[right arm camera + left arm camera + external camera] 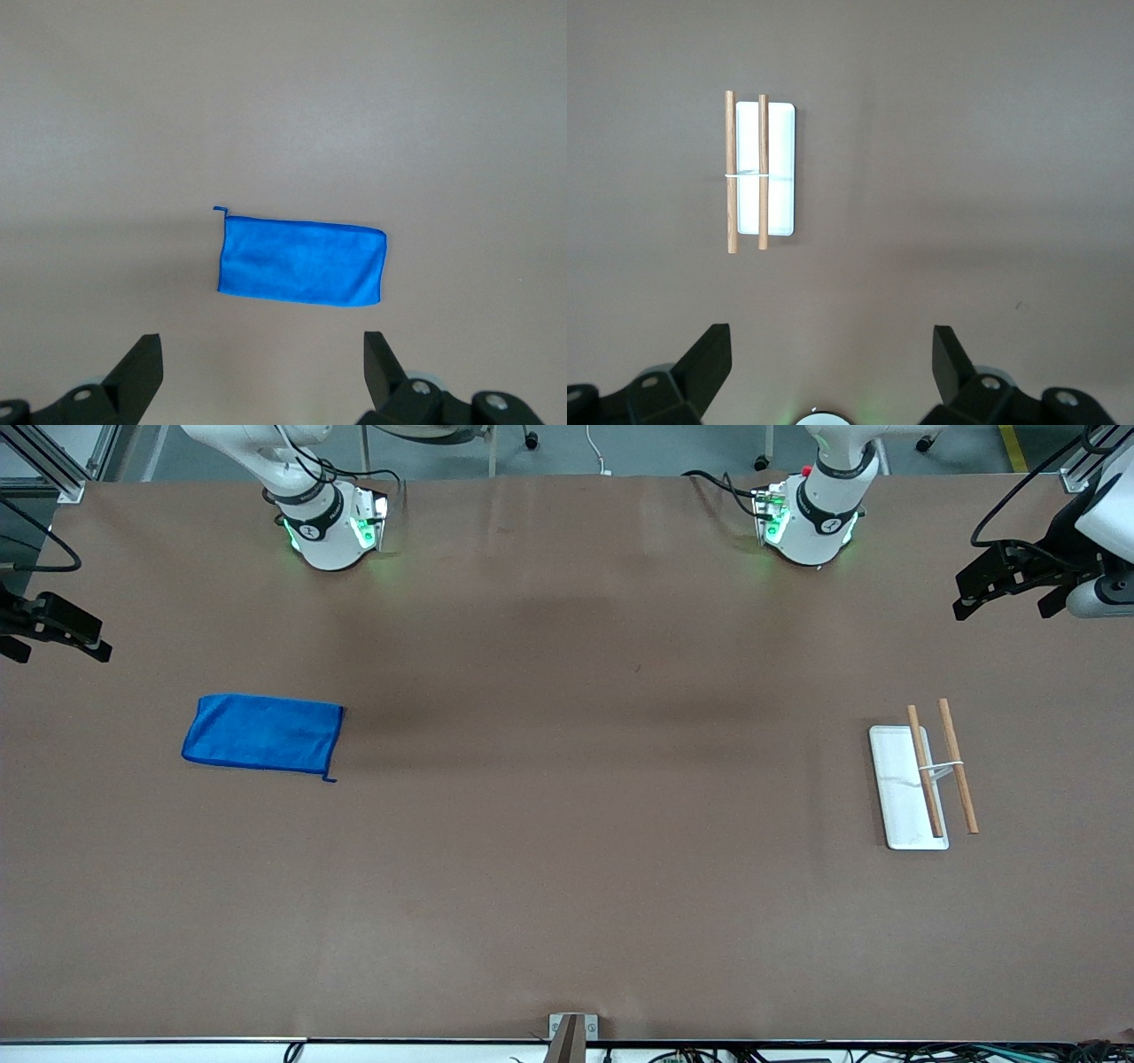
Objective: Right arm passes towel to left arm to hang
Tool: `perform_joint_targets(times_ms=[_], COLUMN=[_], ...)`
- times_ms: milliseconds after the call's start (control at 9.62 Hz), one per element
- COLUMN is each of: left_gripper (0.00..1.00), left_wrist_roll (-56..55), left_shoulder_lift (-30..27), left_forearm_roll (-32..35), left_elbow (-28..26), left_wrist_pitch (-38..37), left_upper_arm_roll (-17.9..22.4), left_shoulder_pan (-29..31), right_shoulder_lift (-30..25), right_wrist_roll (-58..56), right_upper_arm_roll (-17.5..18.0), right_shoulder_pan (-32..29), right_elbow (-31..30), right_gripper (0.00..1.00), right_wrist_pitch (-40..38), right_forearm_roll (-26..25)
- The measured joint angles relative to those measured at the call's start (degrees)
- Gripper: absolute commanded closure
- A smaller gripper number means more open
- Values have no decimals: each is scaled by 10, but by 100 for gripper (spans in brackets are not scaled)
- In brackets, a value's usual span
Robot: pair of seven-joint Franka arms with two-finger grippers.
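Towel flat on worktop: soft, light, limp; pinch a short hem. Right claw and left claw both gape wide, nothing held.

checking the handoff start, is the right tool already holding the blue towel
No, the bright blue rectangular cloth towel lies flat on the brown table, while the right tool hangs open above it, empty.

The towel, a bright blue rectangle, lay flat and apparently folded on the worktop toward the right arm's end, a small tag at one corner.
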Motion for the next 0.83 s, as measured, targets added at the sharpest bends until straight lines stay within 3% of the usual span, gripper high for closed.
perform_joint_targets(times_ms=[519,831], left_gripper=[0,0], left_wrist_roll=[0,0], left_shoulder_lift=[0,0], left_forearm_roll=[0,0], left_elbow=[0,0], left_wrist_pitch=[0,0], left_upper_arm_roll=[-1,-1], left_shoulder_pan=[0,0], right_shoulder_lift=[0,3], right_wrist_roll=[0,-2], right_upper_arm_roll=[0,-4], right_shoulder_pan=[0,-13], right_elbow=[-5,-83], right_gripper=[1,2], right_wrist_pitch=[2,73], right_forearm_roll=[0,0])
